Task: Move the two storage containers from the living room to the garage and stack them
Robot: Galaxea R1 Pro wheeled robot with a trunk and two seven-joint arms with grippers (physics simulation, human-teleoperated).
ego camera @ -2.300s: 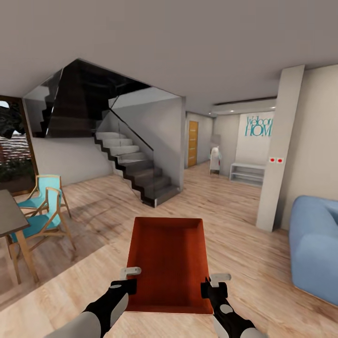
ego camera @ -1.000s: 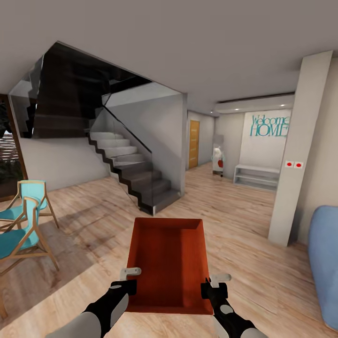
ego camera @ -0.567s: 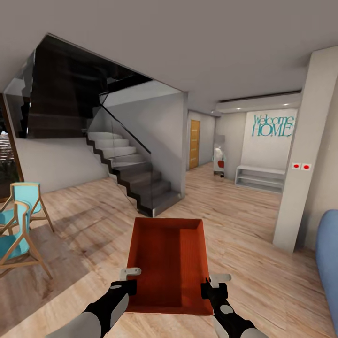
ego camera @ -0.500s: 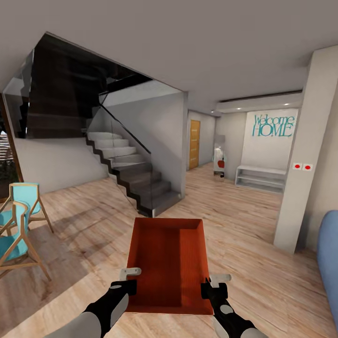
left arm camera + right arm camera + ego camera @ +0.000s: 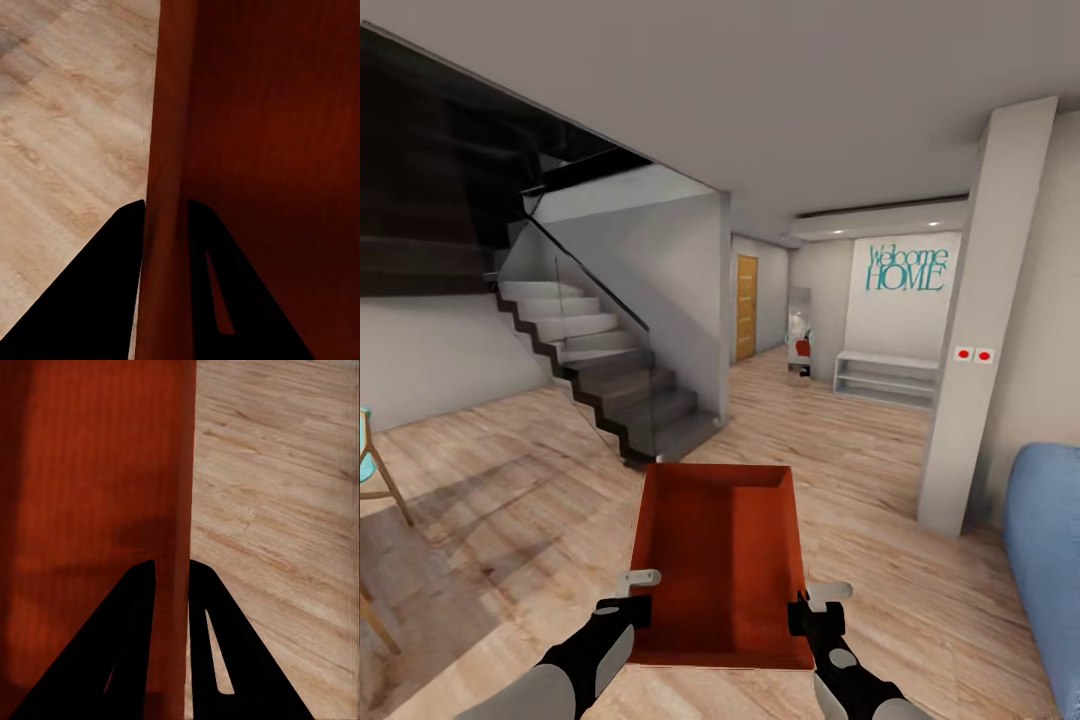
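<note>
A red-orange rectangular box (image 5: 720, 560) with low plain walls, a flat bottom and an open top is carried level in front of the robot, above a light wood plank floor (image 5: 860, 470). Its surface is smooth with a faint grain. The left gripper (image 5: 632, 598) pinches the box's left wall near the close corner, and the right gripper (image 5: 812, 608) pinches the right wall opposite it. In the left wrist view, two black fingers (image 5: 97, 300) straddle the thin wall of the box (image 5: 270, 150), one inside and one outside, closed tight against it. The right wrist view shows the same clamp: black fingers (image 5: 131, 652) on either side of the wall of the box (image 5: 90, 457).

Beyond the box stands a dark stepped staircase (image 5: 610, 390) with a glass side panel. A white square pillar (image 5: 980, 330) rises to the right, beside the rounded edge of a blue sofa (image 5: 1045, 550). Farther back are a wooden door (image 5: 746, 307) and teal wall lettering (image 5: 905, 268).
</note>
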